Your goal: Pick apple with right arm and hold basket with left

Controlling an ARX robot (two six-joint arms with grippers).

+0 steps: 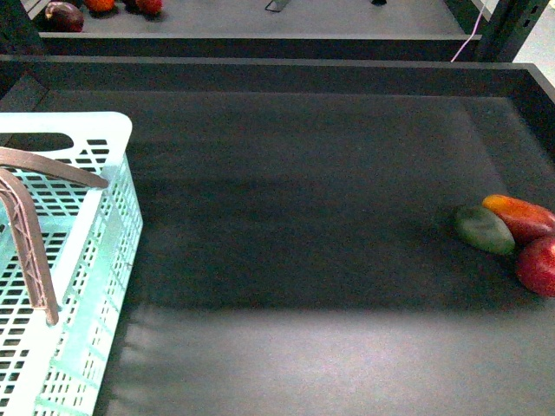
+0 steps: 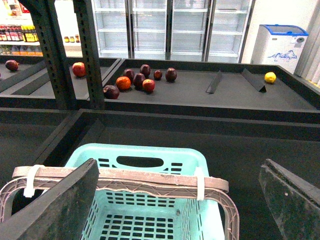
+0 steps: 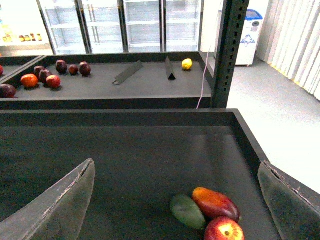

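apple on table, far right, against red-orange fruit | likely firm, smooth, may roll; grip across its middle, clear of neighbours | basket far left; light, take rigid handle | left jaws and right jaws wide open, empty

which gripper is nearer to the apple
Right. The right gripper hangs open with the apple close below it; the left gripper hangs open over the basket, far across from the apple.
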